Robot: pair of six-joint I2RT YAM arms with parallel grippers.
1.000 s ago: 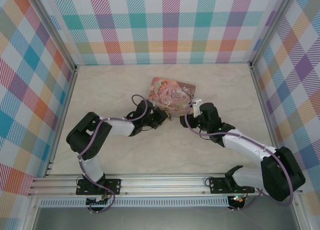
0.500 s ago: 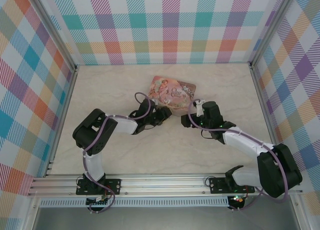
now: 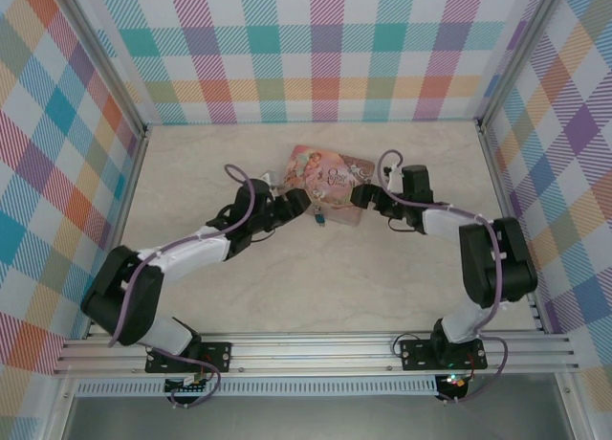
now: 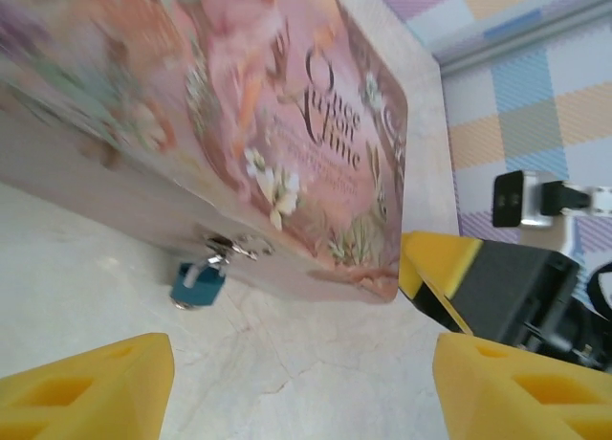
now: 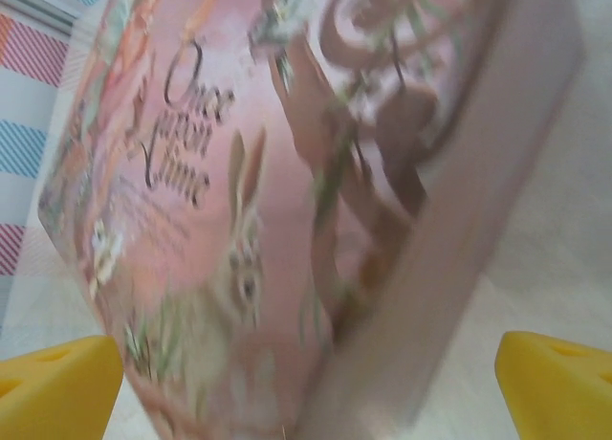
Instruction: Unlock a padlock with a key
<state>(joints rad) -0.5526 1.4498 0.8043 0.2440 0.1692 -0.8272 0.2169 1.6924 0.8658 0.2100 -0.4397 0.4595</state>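
Two grippers stand at the near edge of a large pink illustrated rectangular tin [image 3: 330,177] lying flat on the cream marbled tabletop [image 3: 239,297]. From the overhead camera I see the left gripper [image 3: 296,203] at the tin's left near corner and the right gripper [image 3: 364,197] at its right near corner. The small blue-bodied padlock with a thin silvery shackle [image 4: 198,282] lies between them. Through the left wrist camera I see the padlock hanging from a silvery hasp [image 4: 232,247] on the tin's side wall, with its blue body down at the tabletop. I cannot tell whether the shackle is latched. The left gripper's yellow fingertips [image 4: 86,387] are spread wide with bare tabletop between them. They grasp nothing, and the padlock sits ahead of them and apart from both. The same view shows one yellow finger and the black body of the right gripper just beside the tin's rounded corner. I cannot tell whether that finger touches the tin. The right wrist camera is close and blurred. Its yellow fingertips [image 5: 57,387] are likewise set wide apart, and the tin's lid and side wall fill the space ahead of and between them. I record nothing clamped in the right gripper, and contact with the tin cannot be judged from this view.
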